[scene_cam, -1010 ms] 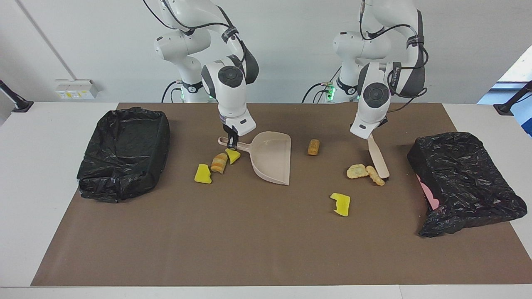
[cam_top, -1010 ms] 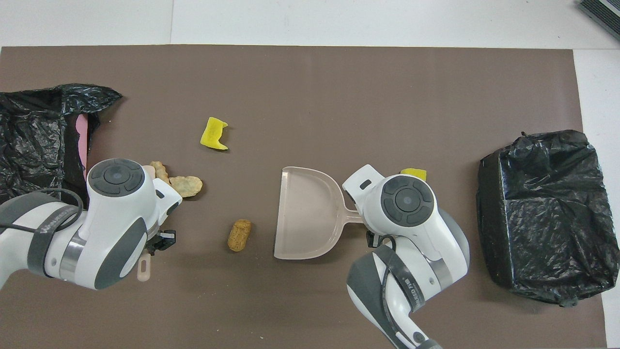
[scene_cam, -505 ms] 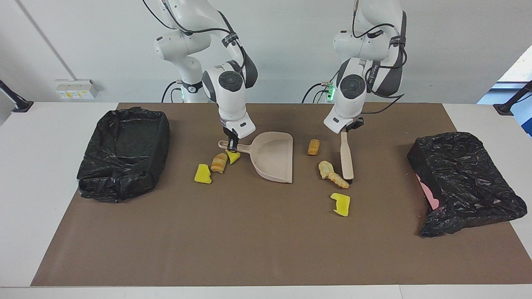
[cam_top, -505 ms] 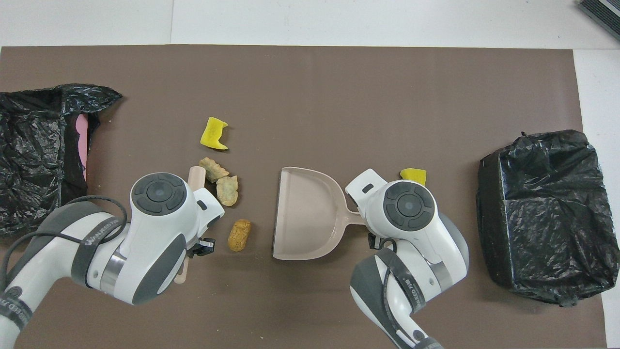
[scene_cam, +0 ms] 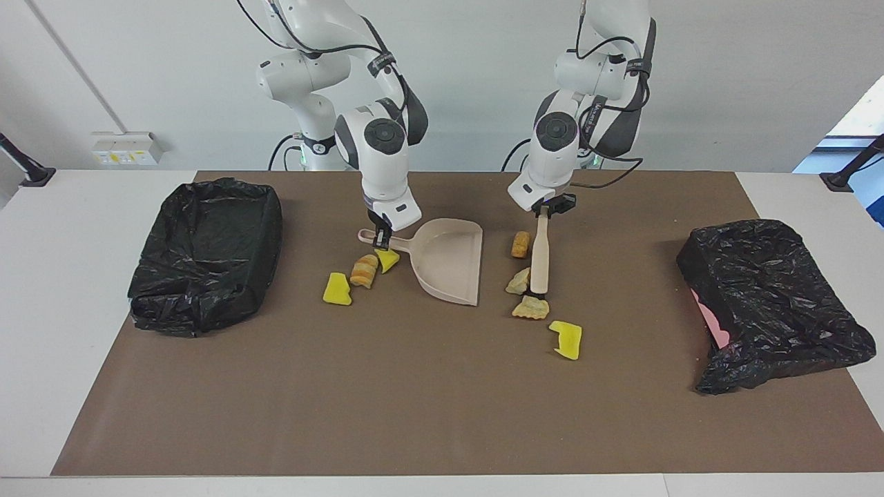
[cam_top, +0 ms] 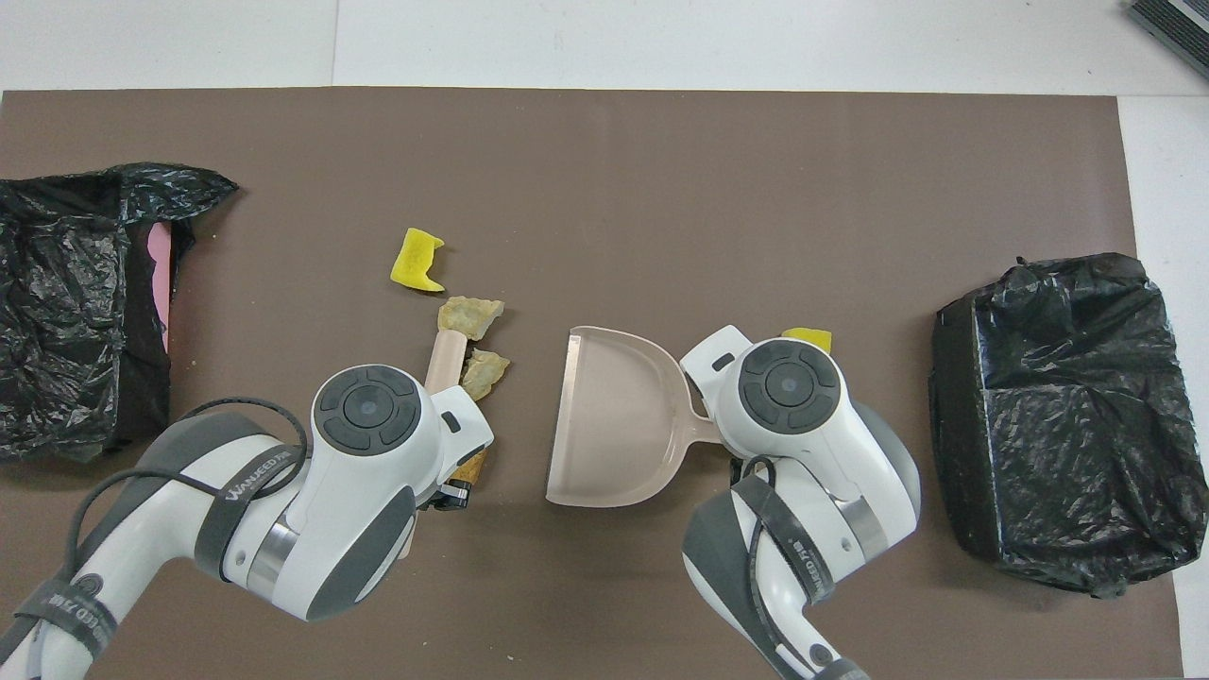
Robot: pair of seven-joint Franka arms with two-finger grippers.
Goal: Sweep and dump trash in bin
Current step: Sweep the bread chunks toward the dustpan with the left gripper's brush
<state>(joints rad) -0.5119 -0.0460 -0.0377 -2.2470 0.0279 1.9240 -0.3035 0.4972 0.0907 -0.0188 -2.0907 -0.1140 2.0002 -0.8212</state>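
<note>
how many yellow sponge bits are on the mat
3. One beside the bread-like lump toward the right arm's end, one under the dustpan handle, one just farther from the robots than the brush tip.

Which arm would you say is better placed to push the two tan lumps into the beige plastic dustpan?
The left. Its gripper holds the beige brush right against the two tan lumps, beside the beige plastic dustpan; the right gripper is holding the dustpan's handle.
</note>
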